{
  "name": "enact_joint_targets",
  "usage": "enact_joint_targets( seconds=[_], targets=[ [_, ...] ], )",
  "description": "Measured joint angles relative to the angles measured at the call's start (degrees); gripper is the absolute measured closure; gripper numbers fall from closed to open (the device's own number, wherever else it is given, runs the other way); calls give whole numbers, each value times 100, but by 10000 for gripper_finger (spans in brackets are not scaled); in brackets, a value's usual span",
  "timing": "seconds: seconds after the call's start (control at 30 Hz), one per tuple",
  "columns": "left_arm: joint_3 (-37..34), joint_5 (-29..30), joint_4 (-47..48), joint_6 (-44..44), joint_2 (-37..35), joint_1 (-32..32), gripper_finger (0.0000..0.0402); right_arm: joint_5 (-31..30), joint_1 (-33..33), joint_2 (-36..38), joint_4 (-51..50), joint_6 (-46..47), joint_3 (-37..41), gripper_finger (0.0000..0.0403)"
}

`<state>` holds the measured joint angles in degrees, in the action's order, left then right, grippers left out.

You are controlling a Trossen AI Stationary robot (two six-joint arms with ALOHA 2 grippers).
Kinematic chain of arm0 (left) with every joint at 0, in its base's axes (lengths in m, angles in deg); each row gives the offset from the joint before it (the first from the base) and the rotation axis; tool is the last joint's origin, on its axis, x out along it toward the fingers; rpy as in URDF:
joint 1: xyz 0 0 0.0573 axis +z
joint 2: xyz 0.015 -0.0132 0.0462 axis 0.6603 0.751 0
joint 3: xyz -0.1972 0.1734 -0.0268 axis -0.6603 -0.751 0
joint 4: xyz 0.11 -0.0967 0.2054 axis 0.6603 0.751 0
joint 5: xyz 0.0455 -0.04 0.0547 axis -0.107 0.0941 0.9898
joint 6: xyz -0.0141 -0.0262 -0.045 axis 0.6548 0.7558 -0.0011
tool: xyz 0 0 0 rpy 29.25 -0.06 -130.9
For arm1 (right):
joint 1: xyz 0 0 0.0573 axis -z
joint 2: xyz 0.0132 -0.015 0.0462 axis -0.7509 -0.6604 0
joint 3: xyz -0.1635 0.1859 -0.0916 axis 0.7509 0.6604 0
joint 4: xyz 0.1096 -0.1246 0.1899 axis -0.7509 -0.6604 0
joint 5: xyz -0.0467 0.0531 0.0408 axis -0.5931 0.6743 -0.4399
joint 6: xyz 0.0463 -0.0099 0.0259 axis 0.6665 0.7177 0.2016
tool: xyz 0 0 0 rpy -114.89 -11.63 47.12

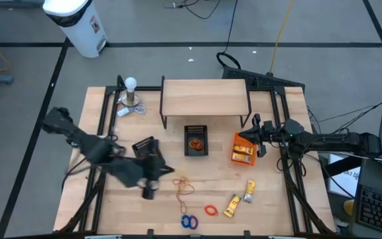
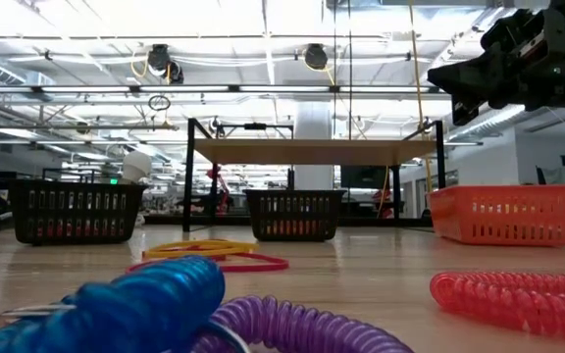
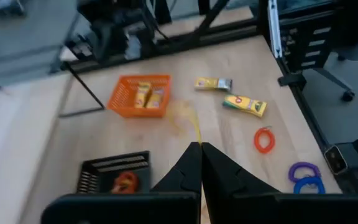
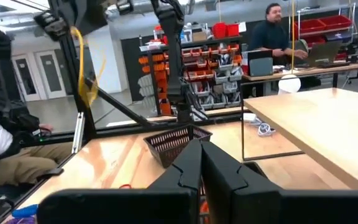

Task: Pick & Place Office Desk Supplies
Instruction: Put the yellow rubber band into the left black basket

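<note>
High above the table's left half, my left gripper (image 3: pixel 200 144) is shut on a thin yellow rubber band (image 4: pixel 82 62). Tan and orange rubber bands (image 1: pixel 186 187) lie flat on the wood just right of that arm. Near the front edge lie a red ring (image 1: pixel 210 210), blue and purple rings (image 1: pixel 190 221) and two yellow packets (image 1: pixel 249 191) (image 1: pixel 232 206). My right gripper (image 4: pixel 201 155) is shut on nothing and waits by the orange bin (image 1: pixel 243 149) at the right. My left gripper pinches the yellow rubber band's upper end (image 3: pixel 197 134) between its two shut fingertips. The fingers slant downward toward the table's right side. The band hangs slack below them, clear of the table.
A wooden shelf (image 1: pixel 204 98) stands at the far middle, with a black mesh bin (image 1: pixel 195 141) in front of it and another (image 1: pixel 144 145) by the left arm. The orange bin holds yellow packets. A white bulb (image 1: pixel 131 93) stands far left. A person (image 4: pixel 278 28) sits beyond the table.
</note>
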<state>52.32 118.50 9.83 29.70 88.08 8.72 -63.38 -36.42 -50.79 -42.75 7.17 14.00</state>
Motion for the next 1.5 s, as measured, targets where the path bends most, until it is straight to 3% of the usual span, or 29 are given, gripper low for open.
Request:
enact_joint_targets(
  seconds=[0.27, 0.53, 0.8, 1.0, 1.17, 1.27, 1.5],
  targets=[
    [-1453, 857, -311, 48, -1890, -509, 401, -7, -2, -4, -33, -18, 0, 399],
    [-4037, 820, -2585, -710, -3925, -604, 401, -17, -2, -9, 70, -75, 0, 399],
    [-6094, 912, -4467, -1486, -5226, -576, 401, -13, -2, -32, 222, -282, 0, 399],
    [-6868, 907, -5022, -1816, -5899, -328, 401, -20, -2, -105, 230, -521, 0, 399],
    [-7459, 303, -5339, -1837, -6419, -171, 401, -24, -2, -140, 254, -566, 0, 399],
    [-7793, 283, -5688, -1904, -6731, -102, 401, -22, -2, -151, 465, -642, 0, 399],
    [-8043, 246, -4992, -1553, -7325, 131, 401, -3, -2, -189, 520, -664, 0, 399]
  ],
)
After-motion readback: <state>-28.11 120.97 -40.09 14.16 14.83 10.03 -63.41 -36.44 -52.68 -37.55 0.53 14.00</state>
